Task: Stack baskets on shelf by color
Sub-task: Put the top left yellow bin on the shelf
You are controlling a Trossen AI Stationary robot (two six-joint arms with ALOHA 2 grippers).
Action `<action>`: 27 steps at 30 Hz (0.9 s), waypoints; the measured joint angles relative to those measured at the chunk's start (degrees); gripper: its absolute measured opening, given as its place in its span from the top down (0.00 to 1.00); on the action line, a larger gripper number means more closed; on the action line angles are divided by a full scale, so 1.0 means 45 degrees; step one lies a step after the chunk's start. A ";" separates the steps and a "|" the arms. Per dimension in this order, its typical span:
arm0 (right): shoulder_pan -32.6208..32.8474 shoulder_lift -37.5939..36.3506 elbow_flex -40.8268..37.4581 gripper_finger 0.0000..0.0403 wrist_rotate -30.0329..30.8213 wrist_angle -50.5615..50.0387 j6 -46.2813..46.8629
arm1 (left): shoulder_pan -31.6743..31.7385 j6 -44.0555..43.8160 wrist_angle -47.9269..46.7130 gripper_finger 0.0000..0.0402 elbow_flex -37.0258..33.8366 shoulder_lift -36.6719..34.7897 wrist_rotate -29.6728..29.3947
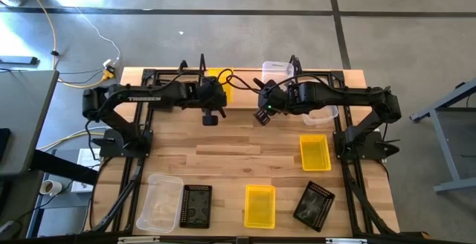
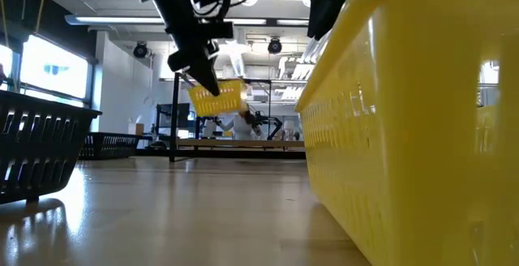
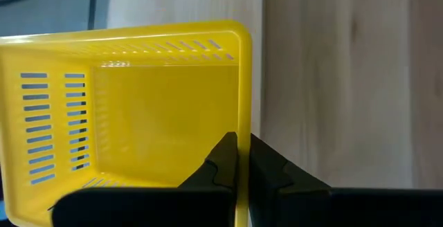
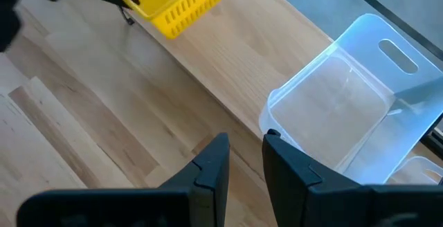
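Left wrist view showed my left gripper pinching the wall of a yellow basket, held clear above the table. My right gripper hung partly spread, empty, beside a clear basket. From above, open tabletop lay toward 6 o'clock of both grippers.

Open tabletop between basket rows

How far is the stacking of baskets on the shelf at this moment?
Early stage. Done: a clear basket is at the shelf. In hand: the left end effector is shut on the rim of a yellow basket, lifted near the shelf. Left: five baskets on the table. The right end effector holds nothing.
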 joint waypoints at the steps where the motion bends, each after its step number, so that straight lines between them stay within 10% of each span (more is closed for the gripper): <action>1: 0.0000 0.0000 0.0000 0.81 -0.0005 0.0000 0.0000 | 0.0088 0.0013 -0.0028 1.00 0.0000 0.0097 0.0000; 27: 0.0000 0.0000 0.0000 0.81 -0.0062 -0.0003 -0.0006 | 0.1310 0.0445 -0.0187 0.98 -0.0005 0.1433 0.0442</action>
